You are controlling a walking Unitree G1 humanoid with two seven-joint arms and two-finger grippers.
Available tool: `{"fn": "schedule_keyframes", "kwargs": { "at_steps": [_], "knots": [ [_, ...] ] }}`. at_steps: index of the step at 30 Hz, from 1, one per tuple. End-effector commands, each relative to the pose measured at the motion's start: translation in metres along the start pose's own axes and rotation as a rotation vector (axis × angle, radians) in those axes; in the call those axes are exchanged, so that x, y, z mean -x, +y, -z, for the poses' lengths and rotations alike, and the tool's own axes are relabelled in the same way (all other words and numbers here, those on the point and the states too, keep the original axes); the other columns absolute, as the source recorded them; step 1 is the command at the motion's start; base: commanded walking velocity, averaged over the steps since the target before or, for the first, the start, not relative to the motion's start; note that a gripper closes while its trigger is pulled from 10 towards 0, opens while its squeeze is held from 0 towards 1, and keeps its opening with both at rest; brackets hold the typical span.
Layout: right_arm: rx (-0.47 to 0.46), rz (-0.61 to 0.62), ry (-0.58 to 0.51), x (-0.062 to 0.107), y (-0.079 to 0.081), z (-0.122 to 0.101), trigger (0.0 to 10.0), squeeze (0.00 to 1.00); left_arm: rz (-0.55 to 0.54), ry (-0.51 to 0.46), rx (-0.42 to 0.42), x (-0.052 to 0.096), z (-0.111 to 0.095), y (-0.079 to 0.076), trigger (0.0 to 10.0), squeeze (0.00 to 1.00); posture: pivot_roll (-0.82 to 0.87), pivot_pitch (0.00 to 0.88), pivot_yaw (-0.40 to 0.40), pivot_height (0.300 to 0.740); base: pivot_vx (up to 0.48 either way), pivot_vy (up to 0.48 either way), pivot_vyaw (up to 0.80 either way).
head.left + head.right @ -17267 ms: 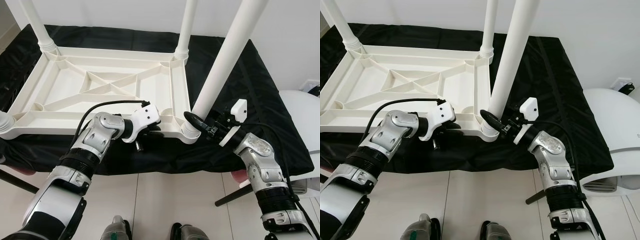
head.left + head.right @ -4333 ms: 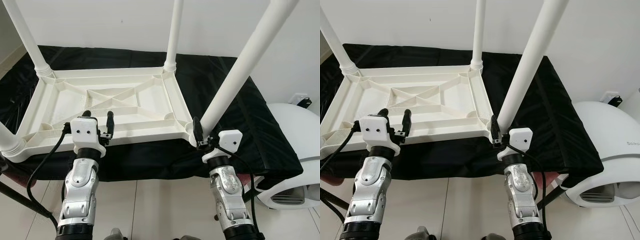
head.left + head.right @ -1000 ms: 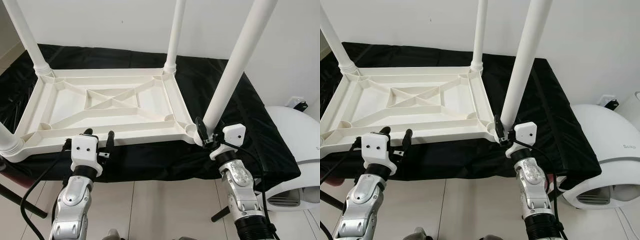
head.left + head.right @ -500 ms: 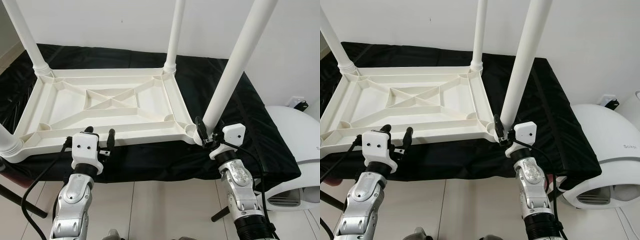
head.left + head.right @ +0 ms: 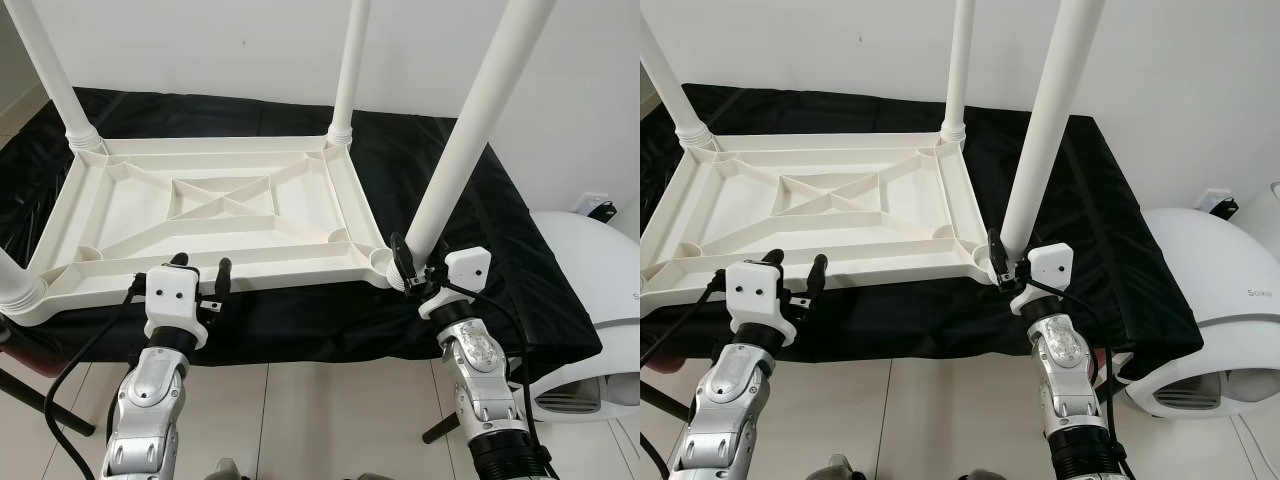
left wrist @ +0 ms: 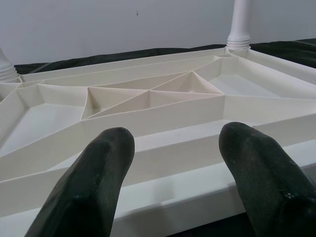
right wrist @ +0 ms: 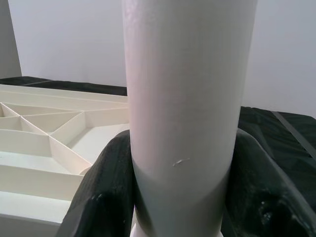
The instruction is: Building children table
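Because the little white table top lies upside down on the black cloth, its ribs face up and its legs can stick up into the air. The cloth covers the surface under it and likely keeps the smooth side from getting scratched.

At the far left, one leg stands in the back corner, and another stands in the near corner. Next comes the left pincer, which hovers just in front of the near edge of the table top. Its two black fingers are spread apart with nothing between them, and the edge sits in front of the gap. It looks ready to steady that edge so the top cannot slide.

Further right, a third leg stands in the back corner. At the near right corner the fourth leg leans a bit. The right pincer squeezes this leg low down, just above its socket, with a finger on each side. I think it holds there to turn or push the leg tight into its hole.

A white round machine sits on the floor at the far right.
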State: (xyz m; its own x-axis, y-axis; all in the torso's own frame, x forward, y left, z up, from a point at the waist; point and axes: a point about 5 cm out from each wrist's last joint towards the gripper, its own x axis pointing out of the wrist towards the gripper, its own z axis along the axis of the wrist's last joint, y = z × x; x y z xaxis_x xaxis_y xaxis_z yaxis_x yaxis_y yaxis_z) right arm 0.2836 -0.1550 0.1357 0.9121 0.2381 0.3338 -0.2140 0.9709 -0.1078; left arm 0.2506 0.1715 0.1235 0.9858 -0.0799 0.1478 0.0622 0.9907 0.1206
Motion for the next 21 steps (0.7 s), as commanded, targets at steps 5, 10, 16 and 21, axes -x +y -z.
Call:
{"fn": "schedule_keyframes", "kwargs": {
  "at_steps": [5,10,16,21],
  "knots": [
    [0.003,-0.003,0.01,0.0013,-0.0005,0.0017,10.0,0.0,-0.025,-0.005,0.0,-0.001,-0.0008,-0.0016,10.0,0.0,0.04,0.0,-0.041,0.74,0.0,0.0,0.0],
    [0.006,-0.003,0.01,0.0015,-0.0012,0.0016,10.0,0.0,-0.025,-0.006,0.004,-0.0012,-0.0008,-0.0023,10.0,0.0,0.03,0.0,-0.042,0.74,0.0,0.0,0.0],
    [0.01,0.003,0.009,0.0021,-0.0029,0.001,10.0,0.0,-0.019,-0.011,0.011,-0.0027,-0.0013,-0.0042,10.0,0.0,0.03,0.0,-0.042,0.74,0.0,0.0,0.0],
    [0.012,0.004,0.008,0.0016,-0.0037,0.0005,10.0,0.0,-0.021,-0.013,0.011,-0.0039,-0.0021,-0.004,10.0,0.0,0.03,0.0,-0.043,0.74,0.0,0.0,0.0]
  ]
}}
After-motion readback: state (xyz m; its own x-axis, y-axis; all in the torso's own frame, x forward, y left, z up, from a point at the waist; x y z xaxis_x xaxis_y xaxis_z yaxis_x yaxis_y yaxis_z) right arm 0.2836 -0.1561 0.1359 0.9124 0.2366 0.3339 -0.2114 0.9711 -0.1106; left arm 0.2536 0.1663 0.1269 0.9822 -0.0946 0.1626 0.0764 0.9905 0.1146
